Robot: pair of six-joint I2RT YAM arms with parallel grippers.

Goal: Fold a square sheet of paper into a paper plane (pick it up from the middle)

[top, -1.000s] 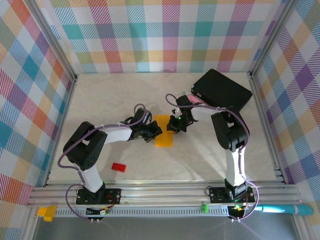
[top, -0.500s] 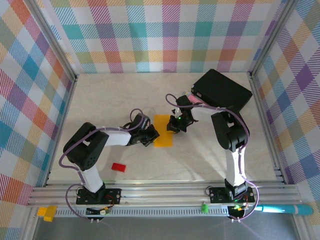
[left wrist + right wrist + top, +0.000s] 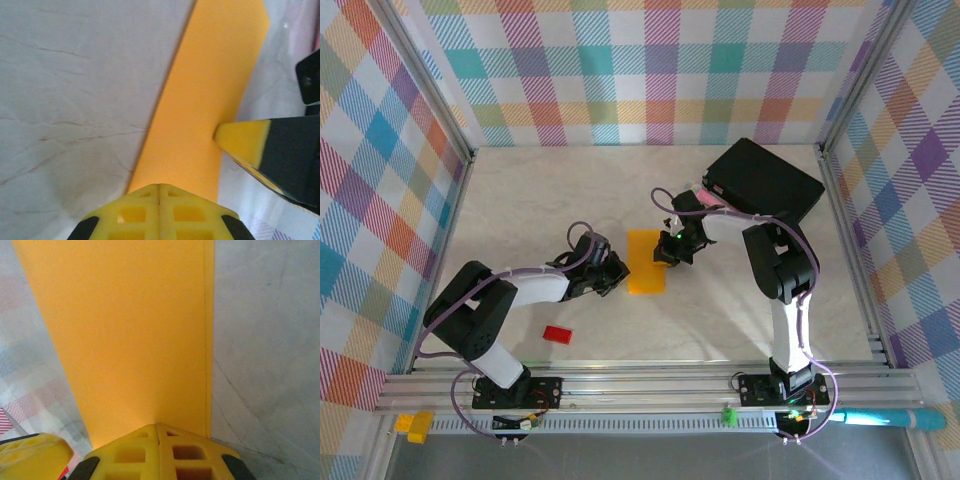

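1. Square sheet of paper [image 3: 646, 262], folded to a narrow orange oblong, flat on worktop [image 3: 520, 200].
2. Right tool [image 3: 157, 440] on sheet's right edge, tips pressed together, nothing gripped.
3. Left tool [image 3: 159, 200] just beside sheet's left edge, tips together, empty.
4. Red block [image 3: 557, 334] well apart, near-left of sheet; black box [image 3: 765, 180] far-right of sheet.

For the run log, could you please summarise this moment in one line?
paper sheet: folded rectangle, flat on table | left claw: shut, by its left edge | right claw: shut, tip on its right edge
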